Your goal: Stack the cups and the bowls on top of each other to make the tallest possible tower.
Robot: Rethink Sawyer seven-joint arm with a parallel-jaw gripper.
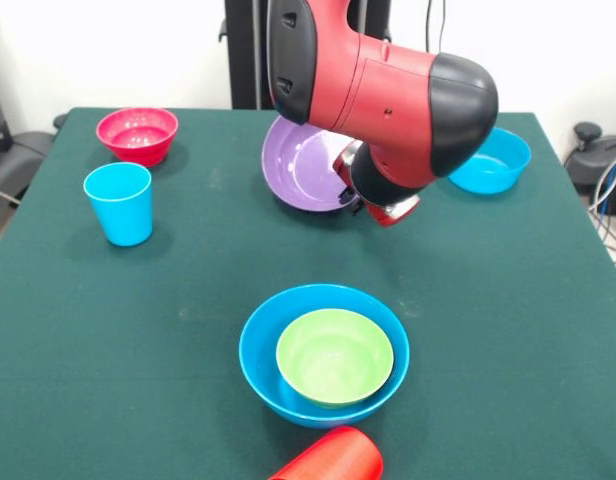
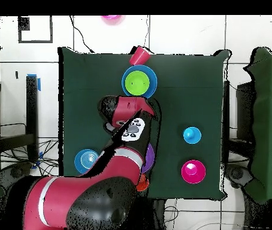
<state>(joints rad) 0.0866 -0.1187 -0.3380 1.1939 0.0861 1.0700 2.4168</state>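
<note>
Judging from the bench (image 1: 188, 260), stacking had barely begun: only a lime green bowl (image 1: 334, 355) sat nested in a blue bowl (image 1: 263, 365), while the hand (image 1: 350, 192), its grip unreadable, met the tilted purple bowl (image 1: 298, 165), other pieces scattered.

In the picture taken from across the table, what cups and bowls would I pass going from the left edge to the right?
Light blue plastic cup → hot pink plastic bowl → lime green bowl nested in a big blue bowl → tilted purple bowl by the arm → blue bowl far right. The tipped red cup overlaps, so I skip it.
</note>
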